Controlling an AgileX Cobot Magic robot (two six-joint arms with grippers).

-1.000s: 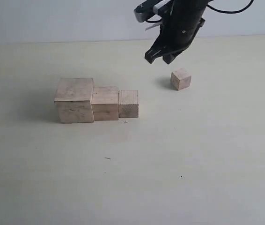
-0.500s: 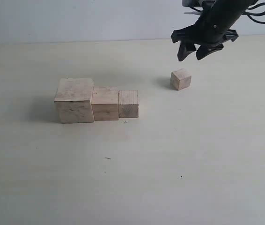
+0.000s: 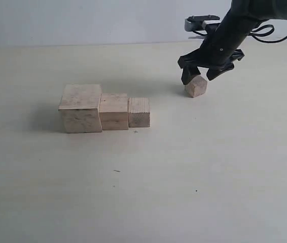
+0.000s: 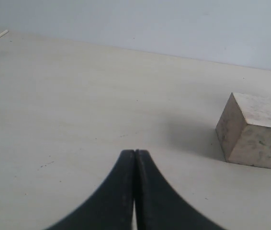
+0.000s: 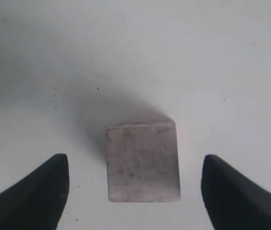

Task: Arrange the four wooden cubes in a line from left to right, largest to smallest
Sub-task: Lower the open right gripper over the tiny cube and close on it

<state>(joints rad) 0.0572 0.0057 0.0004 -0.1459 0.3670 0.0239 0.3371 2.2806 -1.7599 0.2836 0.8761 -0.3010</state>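
Three wooden cubes stand touching in a row on the table: the largest cube (image 3: 80, 108) on the left, the second cube (image 3: 113, 111) beside it, the third cube (image 3: 139, 112) on the right. The smallest cube (image 3: 196, 85) sits apart, farther back and to the right. My right gripper (image 3: 200, 74) hovers just above it, open; in the right wrist view the smallest cube (image 5: 143, 161) lies between the spread fingertips (image 5: 35, 191), untouched. My left gripper (image 4: 135, 152) is shut on nothing and is out of the exterior view. The largest cube (image 4: 254, 129) shows off to its side.
The pale table top (image 3: 143, 182) stretches wide in front of the row. A light wall (image 3: 82, 20) rises behind the table's far edge. The right arm's cables (image 3: 278, 35) hang at the upper right.
The right gripper swung from left of the smallest cube to its right, then came down and back over it. The cubes have not moved.
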